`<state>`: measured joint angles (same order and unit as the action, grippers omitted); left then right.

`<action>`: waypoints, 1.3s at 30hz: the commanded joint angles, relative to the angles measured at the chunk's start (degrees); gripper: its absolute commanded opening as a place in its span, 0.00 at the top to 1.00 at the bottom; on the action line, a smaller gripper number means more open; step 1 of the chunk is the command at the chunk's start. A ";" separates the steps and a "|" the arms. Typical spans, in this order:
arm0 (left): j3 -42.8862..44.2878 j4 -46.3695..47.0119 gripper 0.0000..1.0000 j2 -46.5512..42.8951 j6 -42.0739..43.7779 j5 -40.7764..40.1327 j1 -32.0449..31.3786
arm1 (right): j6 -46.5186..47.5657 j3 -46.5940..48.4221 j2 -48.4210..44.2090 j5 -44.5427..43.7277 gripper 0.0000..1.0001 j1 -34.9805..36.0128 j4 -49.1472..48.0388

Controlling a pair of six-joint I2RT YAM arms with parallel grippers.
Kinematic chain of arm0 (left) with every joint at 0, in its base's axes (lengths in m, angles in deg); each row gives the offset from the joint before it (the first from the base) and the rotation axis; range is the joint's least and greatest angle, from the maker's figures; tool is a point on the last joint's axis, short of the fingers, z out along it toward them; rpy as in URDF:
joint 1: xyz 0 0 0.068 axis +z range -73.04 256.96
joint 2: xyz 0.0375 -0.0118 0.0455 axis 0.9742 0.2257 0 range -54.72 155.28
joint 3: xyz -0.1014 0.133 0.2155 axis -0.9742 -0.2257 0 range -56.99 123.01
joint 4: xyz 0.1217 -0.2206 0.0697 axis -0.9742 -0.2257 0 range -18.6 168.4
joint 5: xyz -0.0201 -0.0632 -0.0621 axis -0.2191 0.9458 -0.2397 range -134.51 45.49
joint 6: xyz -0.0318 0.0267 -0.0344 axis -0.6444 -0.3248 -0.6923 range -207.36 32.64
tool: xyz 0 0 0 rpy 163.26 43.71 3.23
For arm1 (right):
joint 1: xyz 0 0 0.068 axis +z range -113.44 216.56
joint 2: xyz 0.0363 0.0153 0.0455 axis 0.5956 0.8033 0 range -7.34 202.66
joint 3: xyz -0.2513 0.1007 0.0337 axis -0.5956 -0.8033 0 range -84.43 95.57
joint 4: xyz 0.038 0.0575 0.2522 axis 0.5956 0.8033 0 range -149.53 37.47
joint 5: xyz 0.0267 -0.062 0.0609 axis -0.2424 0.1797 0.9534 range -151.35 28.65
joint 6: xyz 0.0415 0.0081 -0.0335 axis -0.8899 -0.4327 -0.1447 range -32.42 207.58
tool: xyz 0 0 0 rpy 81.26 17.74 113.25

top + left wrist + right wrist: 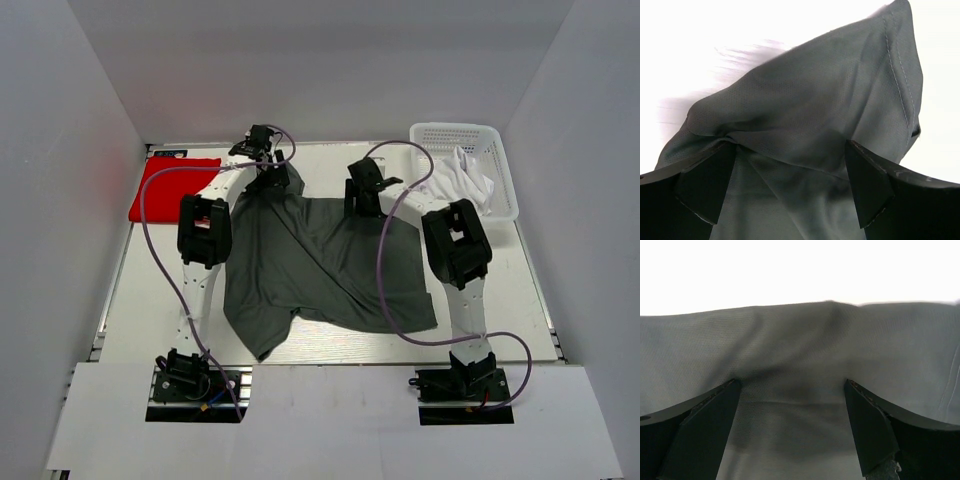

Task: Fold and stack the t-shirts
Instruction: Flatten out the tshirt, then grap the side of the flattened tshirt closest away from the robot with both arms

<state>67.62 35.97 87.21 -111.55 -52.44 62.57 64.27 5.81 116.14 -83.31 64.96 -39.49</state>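
A dark grey t-shirt (320, 260) lies spread and rumpled across the middle of the table. My left gripper (271, 178) is down at its far left corner, and my right gripper (363, 206) is on its far edge near the middle. In the left wrist view the left gripper (790, 172) is open, with a raised fold of grey cloth (810, 105) between its fingers (705, 185). In the right wrist view the right gripper (790, 407) is open too, its fingers (867, 425) set on flat grey cloth (795, 355). A folded red t-shirt (172, 187) lies at the far left. A white t-shirt (462, 180) is bunched in the basket.
The white lattice basket (455, 132) stands at the far right corner of the table. Purple cables (160, 262) loop from both arms over the table and the grey shirt. White walls close in the table on three sides.
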 commanded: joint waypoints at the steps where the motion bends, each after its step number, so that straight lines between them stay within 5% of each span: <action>1: 2.29 -3.97 0.00 1.42 -0.86 -0.96 2.43 | 1.34 4.15 5.27 0.51 0.10 -1.07 3.34; 13: 10.81 -2.74 0.00 6.08 -3.24 5.62 7.10 | 0.02 24.01 13.55 -0.71 0.10 -3.53 8.17; 23: 6.97 -2.73 0.00 -8.22 0.01 8.72 6.48 | 3.44 16.30 -0.68 -0.02 0.10 -1.87 3.36; 26: -6.27 -4.15 0.00 -20.60 -0.60 5.99 5.26 | 3.71 4.27 -13.73 1.91 0.10 -0.11 -3.04; 31: -45.55 3.41 0.00 -49.74 -7.97 6.52 4.72 | 0.38 -17.06 -24.94 2.27 0.10 2.62 -10.80; 35: -68.66 3.42 0.00 -66.55 -14.48 7.56 4.11 | -2.87 -22.82 -30.40 0.25 0.10 2.97 -11.15; 39: -81.00 -3.35 0.02 -80.26 -19.39 11.17 2.97 | -3.58 -25.63 -32.34 -1.33 0.10 2.45 -10.98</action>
<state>-6.23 37.56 13.31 -125.16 -44.18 66.11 62.50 -18.45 85.61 -82.19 68.02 -48.15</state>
